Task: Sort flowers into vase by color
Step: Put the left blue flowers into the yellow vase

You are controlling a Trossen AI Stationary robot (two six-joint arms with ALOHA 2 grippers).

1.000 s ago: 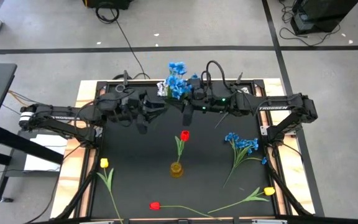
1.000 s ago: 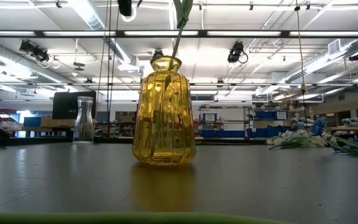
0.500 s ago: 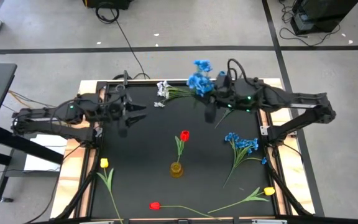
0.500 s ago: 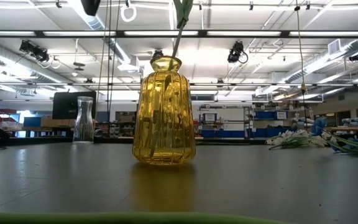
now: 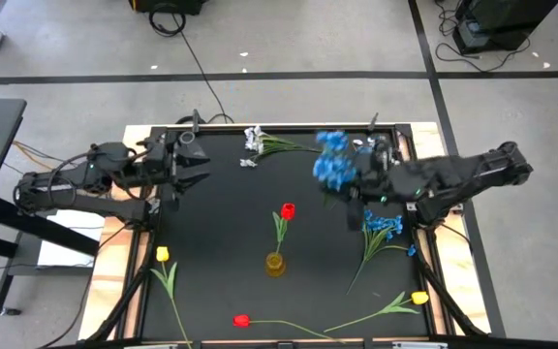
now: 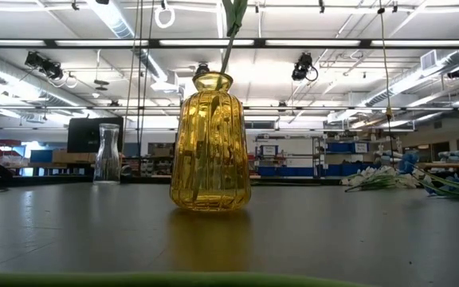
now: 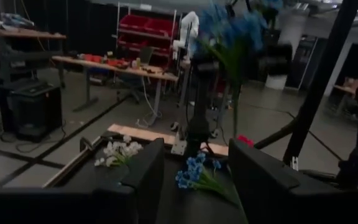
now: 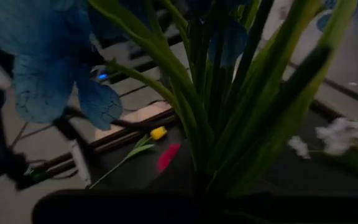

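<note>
My right hand is closed tight on the green stems of a blue spray, carrying it above the table at about two o'clock from the amber vase. The blossoms lean out toward nine o'clock from my fingers, and in my right wrist view the blue petals and leaves fill nearly everything in front of me.

My left hand hangs over the ten o'clock corner of the table with its fingers parted and nothing between them.

The amber vase stands near the middle of the table, toward six o'clock, with one red tulip standing in it, head tipped toward twelve. From the low view the ribbed vase stands upright with the green stem rising out of its mouth, and a small clear glass vase stands farther back.

A second blue spray lies flat at three o'clock, just below my right hand. A white spray lies at the twelve o'clock edge. A yellow tulip lies at eight o'clock, another yellow tulip at four o'clock, and a red tulip at six o'clock, its stem running along the near edge.
</note>
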